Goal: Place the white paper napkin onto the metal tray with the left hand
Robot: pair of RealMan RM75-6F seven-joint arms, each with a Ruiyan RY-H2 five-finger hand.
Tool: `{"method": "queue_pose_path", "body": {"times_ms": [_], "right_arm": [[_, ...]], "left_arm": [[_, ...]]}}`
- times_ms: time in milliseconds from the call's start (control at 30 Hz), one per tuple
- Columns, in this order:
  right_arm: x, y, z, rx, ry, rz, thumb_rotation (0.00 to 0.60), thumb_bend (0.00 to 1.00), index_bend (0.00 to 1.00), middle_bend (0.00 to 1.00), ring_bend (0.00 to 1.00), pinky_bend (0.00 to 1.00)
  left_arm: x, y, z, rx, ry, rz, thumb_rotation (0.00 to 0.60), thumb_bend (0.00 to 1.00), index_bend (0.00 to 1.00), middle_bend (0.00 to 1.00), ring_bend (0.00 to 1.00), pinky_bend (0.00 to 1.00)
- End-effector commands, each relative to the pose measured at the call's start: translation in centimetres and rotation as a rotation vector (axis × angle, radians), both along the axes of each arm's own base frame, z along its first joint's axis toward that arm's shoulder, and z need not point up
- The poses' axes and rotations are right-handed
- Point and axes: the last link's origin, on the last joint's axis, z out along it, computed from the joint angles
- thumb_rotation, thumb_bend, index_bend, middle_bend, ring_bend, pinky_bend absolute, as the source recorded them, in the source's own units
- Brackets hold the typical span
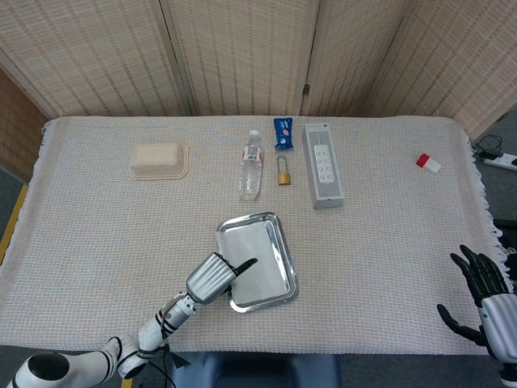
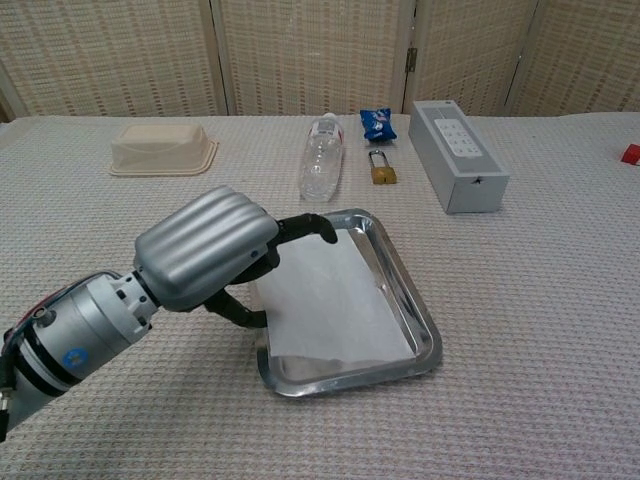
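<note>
The white paper napkin (image 1: pixel 252 257) (image 2: pixel 330 300) lies flat inside the metal tray (image 1: pixel 287 259) (image 2: pixel 408 292) at the front middle of the table. My left hand (image 1: pixel 212 277) (image 2: pixel 205 250) hovers at the tray's left rim. One dark finger stretches out over the napkin's far left corner, and the thumb hangs beside its near left edge. I see nothing gripped in that hand. My right hand (image 1: pixel 483 301) shows only in the head view, at the table's front right corner, with its fingers spread and empty.
Along the back stand a beige lidded container (image 1: pixel 160 159), a lying water bottle (image 1: pixel 251 166), a brass padlock (image 1: pixel 284 172), a blue packet (image 1: pixel 283 132) and a long grey box (image 1: pixel 323 166). A small red-and-white object (image 1: pixel 427 162) lies at the far right.
</note>
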Motion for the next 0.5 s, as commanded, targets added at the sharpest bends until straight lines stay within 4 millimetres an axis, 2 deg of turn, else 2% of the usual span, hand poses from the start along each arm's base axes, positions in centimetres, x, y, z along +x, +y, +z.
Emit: {"method": "queue_pose_path", "body": {"times_ms": [33, 233, 500], "right_arm": [[0.1, 0.0, -0.2, 0.005, 0.002, 0.004, 0.6, 0.37, 0.0, 0.0, 0.0, 0.0], [0.1, 0.1, -0.3, 0.005, 0.006, 0.003, 0.6, 0.37, 0.0, 0.0, 0.0, 0.0], [0.1, 0.2, -0.3, 0.006, 0.01, 0.004, 0.6, 0.37, 0.0, 0.0, 0.0, 0.0]], "left_arm": [[1.2, 0.5, 1.8, 0.026, 0.079, -0.021, 0.6, 0.08, 0.26, 1.0, 1.0, 1.0], [2.1, 0.7, 3.3, 0.044, 0.158, -0.021, 0.6, 0.05, 0.24, 1.0, 1.0, 1.0], [0.7, -0.1, 3.9, 0.036, 0.228, 0.042, 0.6, 0.05, 0.23, 1.0, 1.0, 1.0]]}}
